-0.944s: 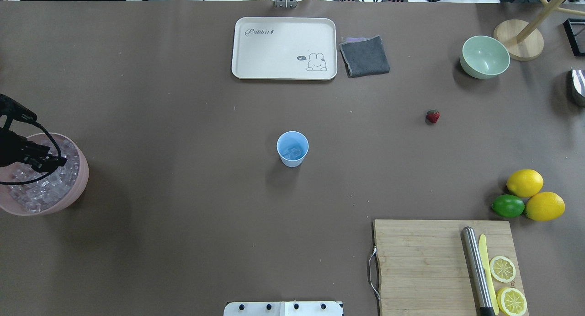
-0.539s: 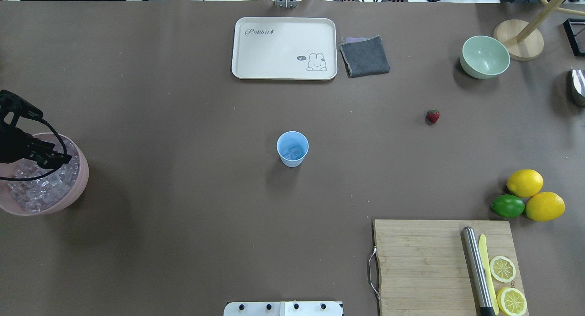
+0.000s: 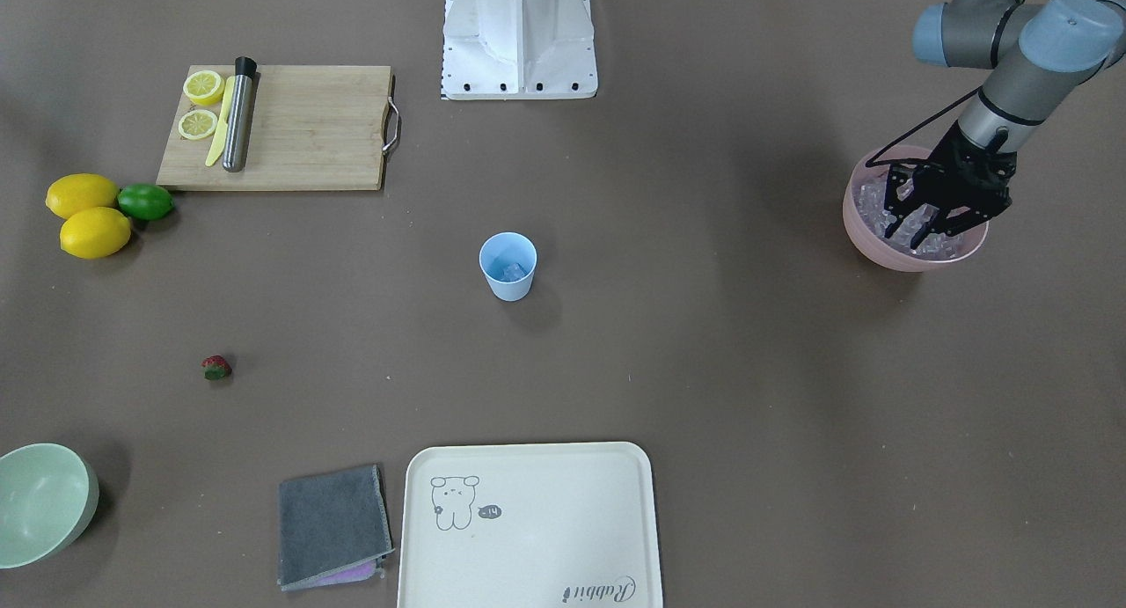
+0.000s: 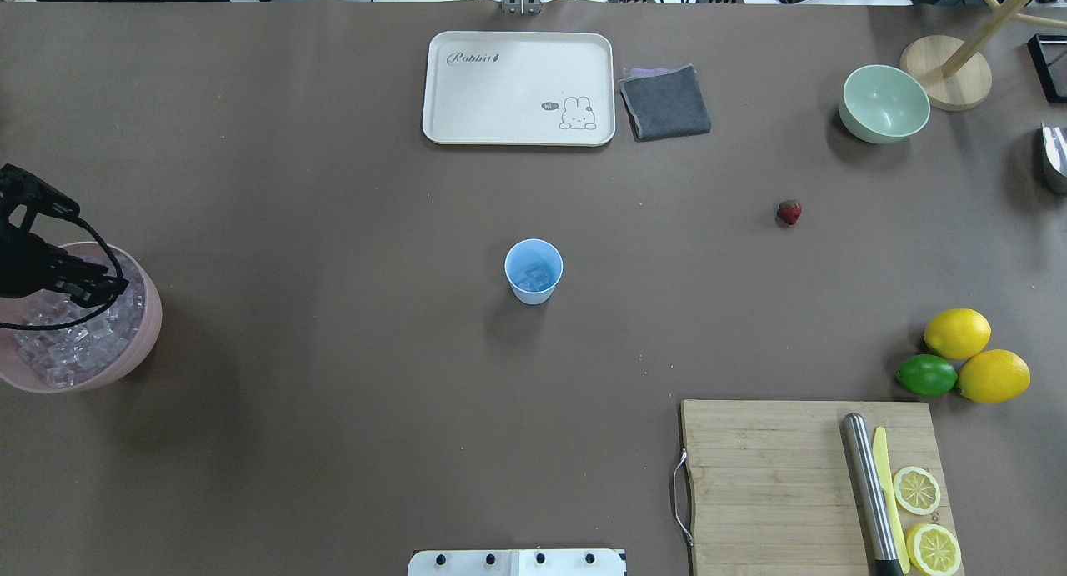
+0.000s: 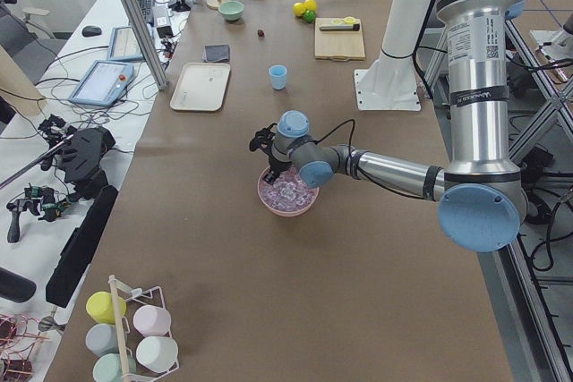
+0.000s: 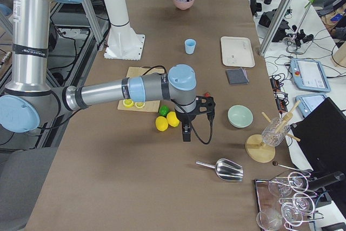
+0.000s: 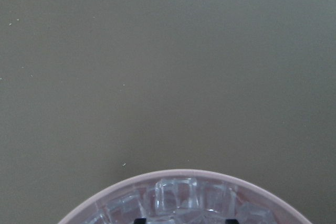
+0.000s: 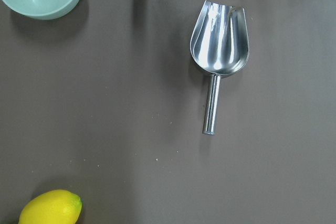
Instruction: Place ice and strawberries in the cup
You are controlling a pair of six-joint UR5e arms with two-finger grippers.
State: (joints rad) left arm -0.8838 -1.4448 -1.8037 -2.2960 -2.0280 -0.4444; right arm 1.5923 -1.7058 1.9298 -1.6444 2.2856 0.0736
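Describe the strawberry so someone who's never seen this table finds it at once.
Start at the pale green bowl, far right in the overhead view. Nearer the robot, alone on the brown table, lies the strawberry. It is small and red with a green cap, far smaller than the lemons.

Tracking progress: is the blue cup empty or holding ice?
Not empty: the upright cup holds a few ice cubes at its bottom.

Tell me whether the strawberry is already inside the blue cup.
No, the strawberry lies on the table, well apart from the cup, which holds only ice.
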